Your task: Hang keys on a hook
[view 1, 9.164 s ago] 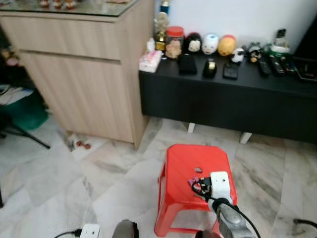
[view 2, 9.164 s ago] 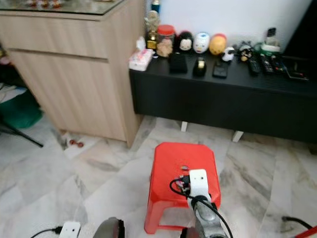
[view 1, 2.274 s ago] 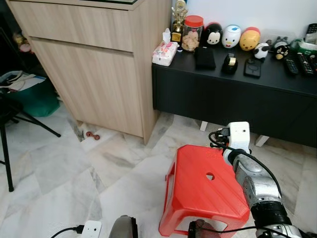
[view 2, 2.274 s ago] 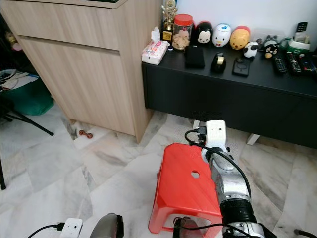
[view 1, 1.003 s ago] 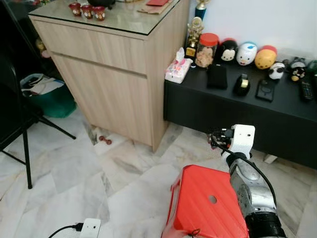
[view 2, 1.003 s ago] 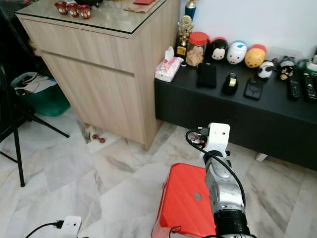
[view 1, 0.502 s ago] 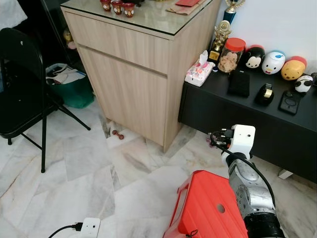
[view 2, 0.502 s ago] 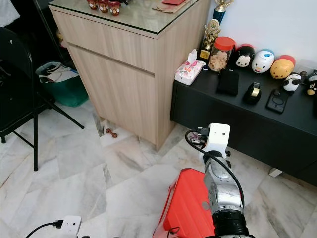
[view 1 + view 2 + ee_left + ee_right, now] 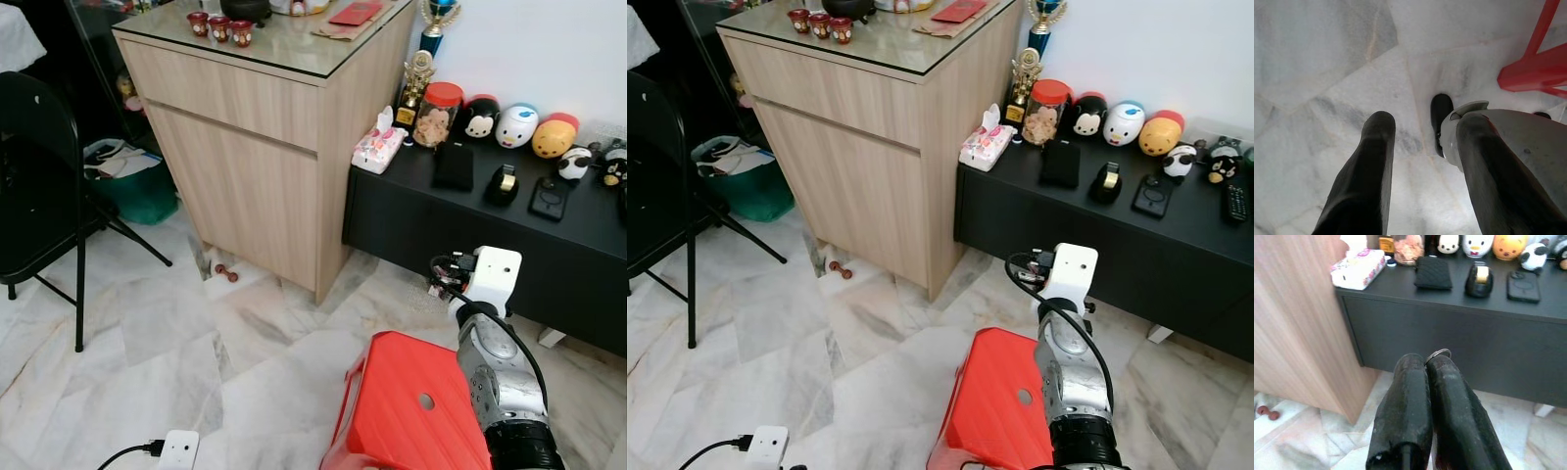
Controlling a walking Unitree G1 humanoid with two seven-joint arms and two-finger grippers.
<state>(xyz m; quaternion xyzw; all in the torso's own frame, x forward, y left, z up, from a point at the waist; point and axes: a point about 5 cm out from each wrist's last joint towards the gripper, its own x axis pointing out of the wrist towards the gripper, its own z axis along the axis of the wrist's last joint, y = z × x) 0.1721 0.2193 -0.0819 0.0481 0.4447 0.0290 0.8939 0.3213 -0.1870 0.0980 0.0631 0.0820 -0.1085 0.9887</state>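
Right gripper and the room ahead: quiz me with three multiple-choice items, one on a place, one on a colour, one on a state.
1. Where is the right gripper?
A. raised in front of the black cabinet
B. resting on the wooden cabinet's top
C. down on the floor

2. What colour is the stool?
A. blue
B. red
C. white

3. How do the right gripper's fingers stand?
A. spread wide, empty
B. shut, with a key ring showing at their tips
C. shut on a tissue pack

Answers: 1 A, the right wrist view faces the black cabinet's front; 2 B, red plastic below the arm; 3 B, fingers pressed together with a metal ring between the tips.
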